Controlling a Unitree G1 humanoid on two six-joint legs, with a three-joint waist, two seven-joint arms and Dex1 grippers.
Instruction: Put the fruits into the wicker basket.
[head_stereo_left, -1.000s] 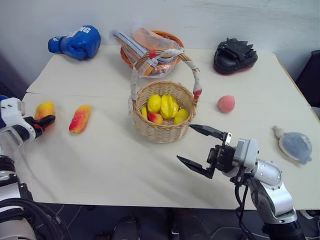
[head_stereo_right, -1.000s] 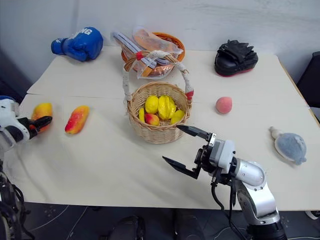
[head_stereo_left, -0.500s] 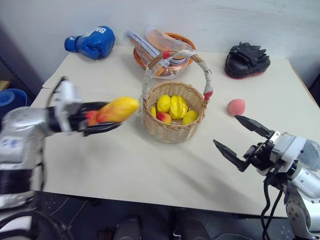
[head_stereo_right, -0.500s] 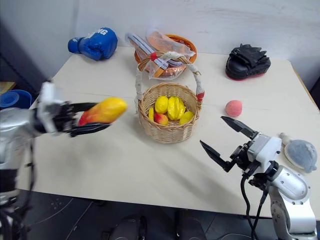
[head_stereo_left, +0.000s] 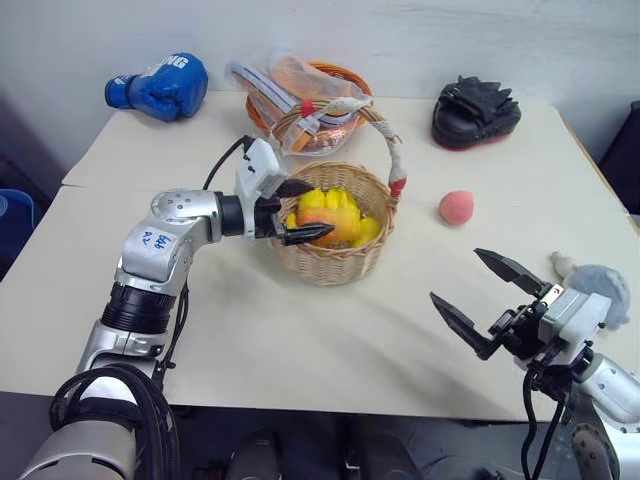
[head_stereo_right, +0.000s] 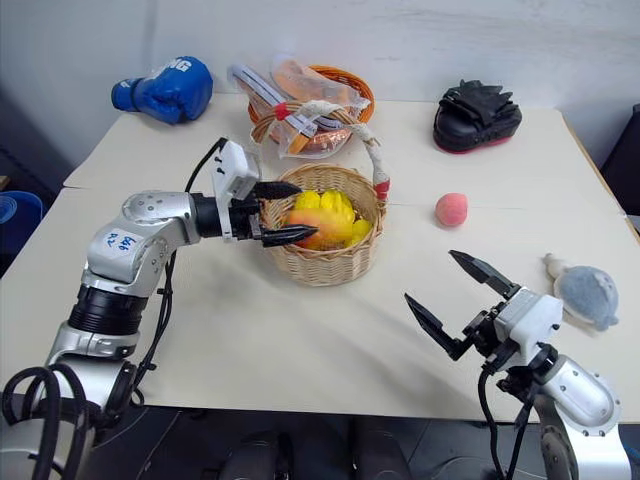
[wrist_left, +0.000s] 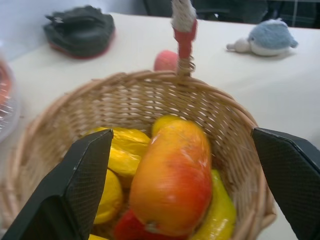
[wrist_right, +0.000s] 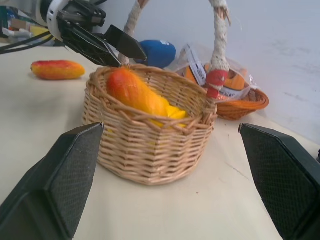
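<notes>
Beige surface (head_stereo_left: 300, 340): mango (wrist_left: 172, 182) lies in wicker basket (head_stereo_left: 335, 255), between open left fingers (head_stereo_left: 303, 233), untouched. Right fingers (head_stereo_left: 455, 322) open at 4 o'clock, empty.

Second mango (wrist_right: 58, 69) on the table hidden behind the left arm (head_stereo_left: 170, 235) in head views.
</notes>
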